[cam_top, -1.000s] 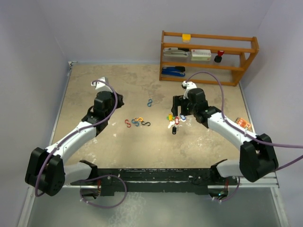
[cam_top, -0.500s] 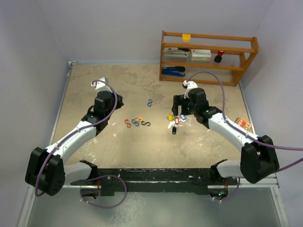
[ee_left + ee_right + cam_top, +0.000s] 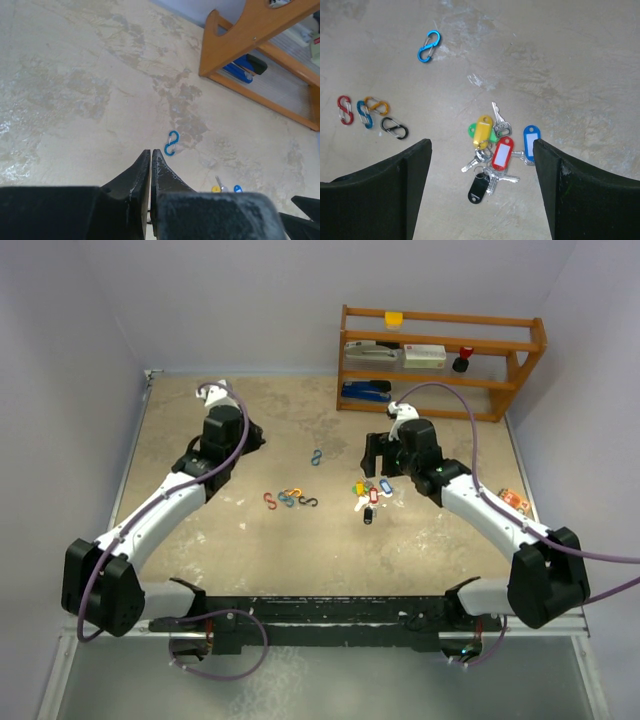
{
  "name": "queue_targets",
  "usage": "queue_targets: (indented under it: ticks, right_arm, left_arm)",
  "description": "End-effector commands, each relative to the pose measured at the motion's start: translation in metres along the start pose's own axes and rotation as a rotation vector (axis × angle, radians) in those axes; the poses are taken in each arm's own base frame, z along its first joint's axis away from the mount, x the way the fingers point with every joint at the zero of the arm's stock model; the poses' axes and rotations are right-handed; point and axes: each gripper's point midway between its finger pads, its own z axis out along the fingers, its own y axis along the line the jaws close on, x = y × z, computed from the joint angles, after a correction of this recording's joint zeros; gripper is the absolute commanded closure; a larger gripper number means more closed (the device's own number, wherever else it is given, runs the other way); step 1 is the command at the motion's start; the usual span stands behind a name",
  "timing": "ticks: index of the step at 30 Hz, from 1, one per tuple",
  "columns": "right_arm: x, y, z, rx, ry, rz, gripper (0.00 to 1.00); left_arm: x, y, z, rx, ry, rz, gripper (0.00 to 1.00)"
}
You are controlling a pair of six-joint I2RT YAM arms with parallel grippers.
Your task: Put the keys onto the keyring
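The left tool (image 3: 151, 154) is shut tight, holding nothing. The right tool (image 3: 481, 145) hangs wide open over the keys (image 3: 502, 152), empty.

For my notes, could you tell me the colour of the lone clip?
The lone clip is blue, clearest in the right wrist view.

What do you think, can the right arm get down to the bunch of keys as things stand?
Probably yes. The right gripper hangs open above the keys, which lie framed between its fingers in the wrist view with nothing over them. The coloured clips lie off to one side, apart.
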Motion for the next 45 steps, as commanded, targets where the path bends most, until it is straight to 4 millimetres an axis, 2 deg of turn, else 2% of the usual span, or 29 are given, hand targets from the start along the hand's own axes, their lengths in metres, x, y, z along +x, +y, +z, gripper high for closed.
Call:
queue_targets:
  ticks: [1, 2, 4, 5, 6, 11, 18, 19, 20, 21, 22, 24, 27, 28, 35, 39, 45]
  right_arm:
    - [-0.031, 0.017, -0.011, -0.059, -0.067, 0.037, 0.21]
    - [-0.031, 0.018, -0.011, -0.063, -0.065, 0.037, 0.32]
    - [-0.032, 0.018, -0.012, -0.061, -0.061, 0.037, 0.72]
    - [-0.032, 0.018, -0.013, -0.061, -0.057, 0.036, 0.88]
    - [-0.031, 0.018, -0.014, -0.061, -0.052, 0.039, 1.0]
    - [-0.038, 0.019, -0.015, -0.055, -0.068, 0.063, 1.0]
    - [-0.034, 0.019, -0.009, -0.05, -0.041, 0.075, 1.0]
    - [-0.033, 0.019, -0.009, -0.05, -0.032, 0.075, 0.89]
    - [-0.031, 0.019, -0.008, -0.05, -0.022, 0.077, 0.62]
    - [-0.03, 0.019, -0.007, -0.047, -0.018, 0.081, 0.43]
    - [-0.03, 0.018, -0.006, -0.042, -0.017, 0.084, 0.28]
    - [-0.029, 0.016, -0.004, -0.029, -0.02, 0.094, 0.03]
    - [-0.026, 0.016, -0.002, -0.028, -0.007, 0.101, 0.0]
    - [-0.024, 0.016, -0.001, -0.028, -0.002, 0.101, 0.0]
    - [-0.025, 0.02, 0.002, -0.032, 0.019, 0.177, 0.0]
    - [-0.023, 0.03, 0.006, -0.091, 0.05, 0.198, 0.0]
    - [-0.024, 0.031, 0.01, -0.094, 0.072, 0.223, 0.0]
  left_arm:
    - [-0.019, -0.019, -0.011, 0.043, -0.008, -0.02, 1.0]
    - [-0.02, -0.02, -0.012, 0.049, -0.014, -0.023, 1.0]
    - [-0.023, -0.021, -0.015, 0.058, -0.029, -0.035, 1.0]
    - [-0.023, -0.021, -0.015, 0.058, -0.034, -0.036, 0.93]
    - [-0.025, -0.02, -0.016, 0.058, -0.037, -0.038, 0.84]
    - [-0.025, -0.021, -0.017, 0.057, -0.037, -0.032, 0.58]
    - [-0.021, -0.017, -0.013, 0.047, -0.037, -0.037, 0.29]
    - [-0.02, -0.017, -0.012, 0.045, -0.033, -0.032, 0.25]
    - [-0.021, -0.017, -0.011, 0.045, -0.034, -0.032, 0.24]
    - [-0.021, -0.017, -0.011, 0.045, -0.033, -0.03, 0.24]
    - [-0.021, -0.017, -0.01, 0.045, -0.033, -0.031, 0.26]
    - [-0.019, -0.017, -0.009, 0.044, -0.028, -0.03, 0.48]
    - [-0.018, -0.018, -0.008, 0.048, -0.028, -0.036, 0.91]
    - [-0.017, -0.018, -0.007, 0.049, -0.028, -0.039, 1.0]
    - [-0.018, -0.019, 0.0, 0.016, -0.004, -0.047, 1.0]
    - [-0.02, -0.02, 0.001, -0.005, 0.011, -0.069, 1.0]
    - [-0.025, -0.025, 0.008, -0.068, 0.043, -0.167, 1.0]
